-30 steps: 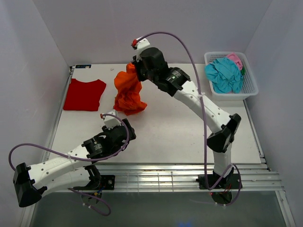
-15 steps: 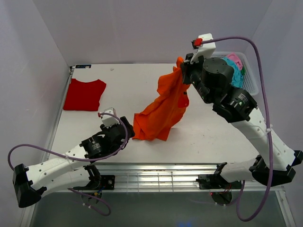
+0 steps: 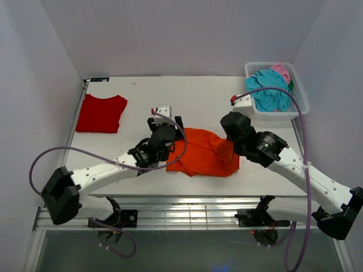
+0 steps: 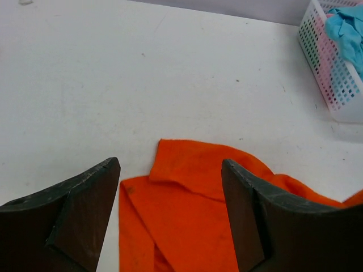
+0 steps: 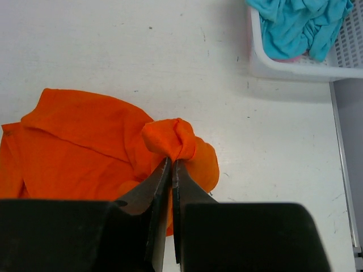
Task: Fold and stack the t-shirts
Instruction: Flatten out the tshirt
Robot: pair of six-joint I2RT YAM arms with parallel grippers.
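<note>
The orange t-shirt [image 3: 205, 153] lies crumpled on the table's near middle. My right gripper [image 5: 171, 164] is shut on a bunched fold of the orange shirt [image 5: 85, 141] at its right side; it shows in the top view [image 3: 231, 141]. My left gripper [image 4: 170, 187] is open, jaws wide apart, high above the table near the shirt's left corner [image 4: 187, 192], holding nothing; it shows in the top view [image 3: 170, 140]. The red t-shirt [image 3: 101, 113] lies folded flat at the far left. Teal [image 3: 267, 89] and pink [image 3: 281, 71] shirts sit in the basket.
The white lattice basket [image 3: 299, 105] stands at the back right, also seen in the left wrist view [image 4: 332, 68] and right wrist view [image 5: 295, 67]. Purple cables loop over both arms. White walls enclose the table on three sides.
My right gripper swung the orange shirt from the back middle, up and right, then down onto the near middle of the table. My left arm reached forward to the shirt's left edge.
</note>
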